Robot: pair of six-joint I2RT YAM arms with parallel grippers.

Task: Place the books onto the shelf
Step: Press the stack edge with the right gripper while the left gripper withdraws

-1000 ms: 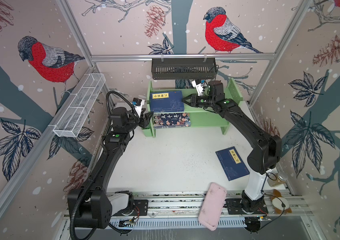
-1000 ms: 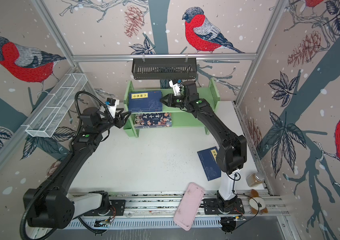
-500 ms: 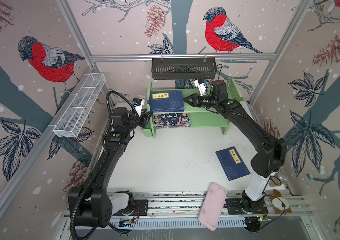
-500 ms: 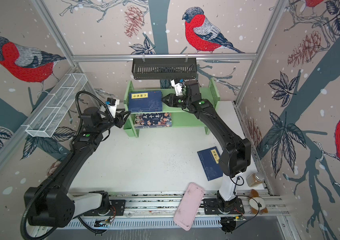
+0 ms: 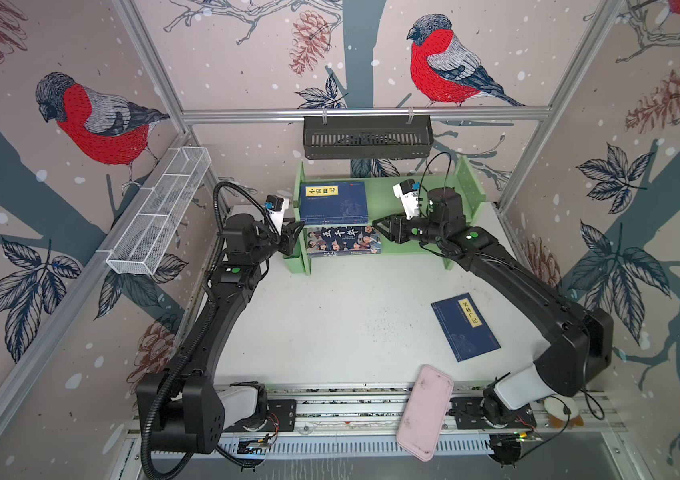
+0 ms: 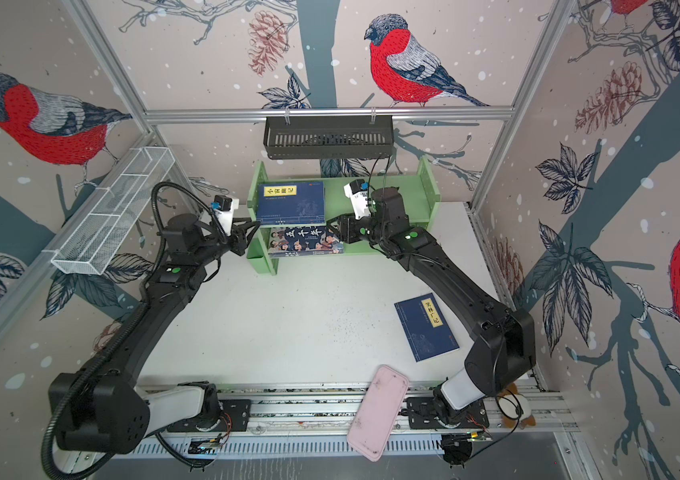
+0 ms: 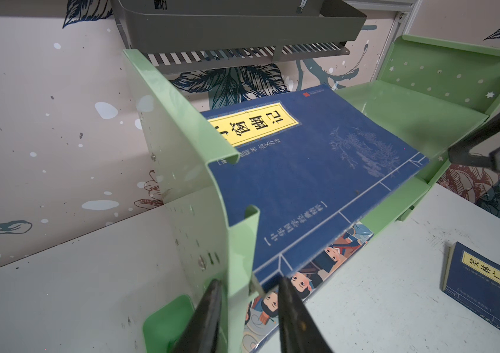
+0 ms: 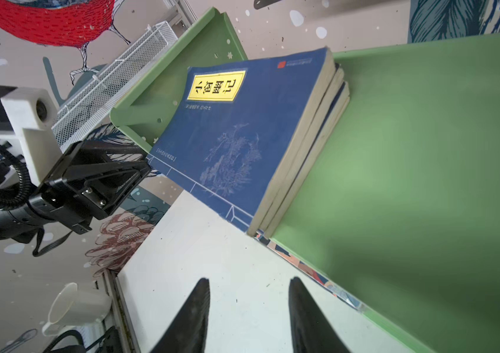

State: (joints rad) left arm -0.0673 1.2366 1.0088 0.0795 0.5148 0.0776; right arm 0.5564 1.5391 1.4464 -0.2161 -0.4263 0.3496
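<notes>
The light green shelf [image 5: 421,195] stands at the back of the table. A stack of three navy books [image 5: 334,201] lies at the left end of its top tier, yellow label up. On the lower tier beneath them lies the cartoon-cover book [image 5: 344,241]. Another navy book [image 5: 465,326] lies flat on the table at the right. My left gripper [image 7: 250,287] is closed round the front edge of the shelf's left side panel [image 7: 212,195], one finger on each side. My right gripper [image 8: 250,284] hangs open and empty over the table, in front of the shelf and right of the stack [image 8: 236,134].
A black slotted basket [image 5: 367,137] hangs on the back rail above the shelf. A white wire-mesh basket [image 5: 159,212] runs along the left wall. A pink flat case [image 5: 425,411] lies across the front rail. A white cup [image 8: 77,305] stands off the table's edge.
My right gripper has drawn back from the top tier toward the shelf's front and opened wider. My left jaws have narrowed round the side panel; that arm has barely moved.
</notes>
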